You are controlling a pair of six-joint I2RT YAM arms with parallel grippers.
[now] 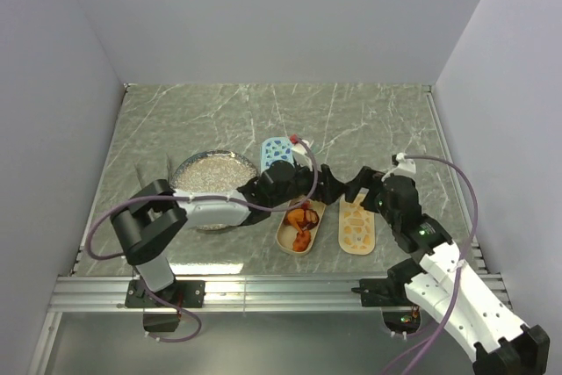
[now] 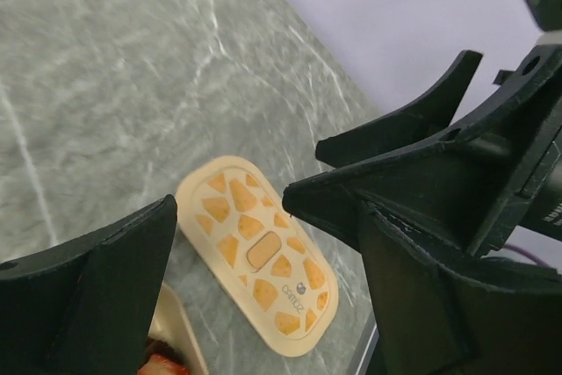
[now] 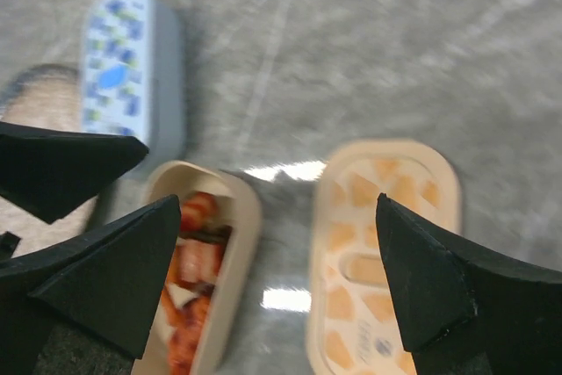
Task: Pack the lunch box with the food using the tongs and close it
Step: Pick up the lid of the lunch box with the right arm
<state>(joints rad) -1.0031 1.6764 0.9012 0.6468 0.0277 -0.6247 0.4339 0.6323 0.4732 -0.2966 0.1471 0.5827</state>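
The beige oval lunch box (image 1: 300, 226) lies open and holds the food (image 1: 301, 217), reddish and orange chunks, which also show in the right wrist view (image 3: 195, 261). Its beige lid (image 1: 357, 227) with orange patches lies flat on the table just right of it (image 3: 386, 252) (image 2: 255, 256). My left gripper (image 1: 327, 183) hovers open over the box's far end, nothing between its fingers (image 2: 97, 287). Close beside it, my right gripper (image 1: 362, 189) stands open and empty above the gap between box and lid (image 3: 277, 208). Only the tips of the tongs show, beyond my left arm.
A round silvery speckled plate (image 1: 213, 173) sits left of the box, partly under my left arm. A blue-patterned oval tub (image 1: 279, 151) (image 3: 132, 68) lies behind the box. The table's right rail (image 1: 457, 191) and near edge run close by.
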